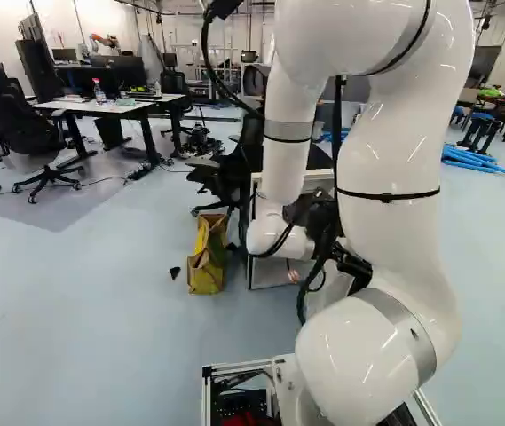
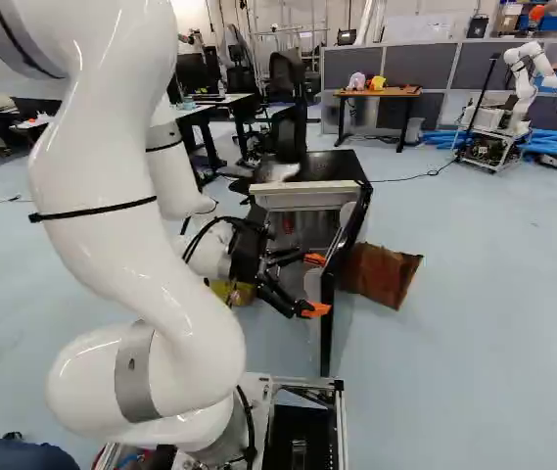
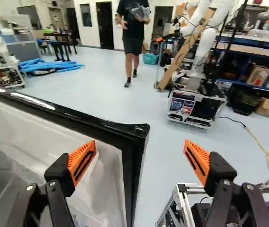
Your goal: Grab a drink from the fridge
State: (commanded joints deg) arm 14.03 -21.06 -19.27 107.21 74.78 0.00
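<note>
Pale blue floor [image 2: 484, 323] lies around the small black fridge [image 2: 332, 166], and its black door with a white inside [image 3: 103, 177] is open.
The black tool with orange pads [image 3: 140, 147] has its two fingers wide apart, with nothing gripped; from the wrist, the door's corner shows between them, but I cannot tell if they touch it. No drink can be made out; it is likely inside the fridge. The job now looks like opening the door more. Put one finger well past the edge on the white side, then push out slowly, in a round path like the door's own swing. A straight shove may tip the fridge or slip off. Watch the brown bag [image 2: 386, 274] beside the door.
</note>
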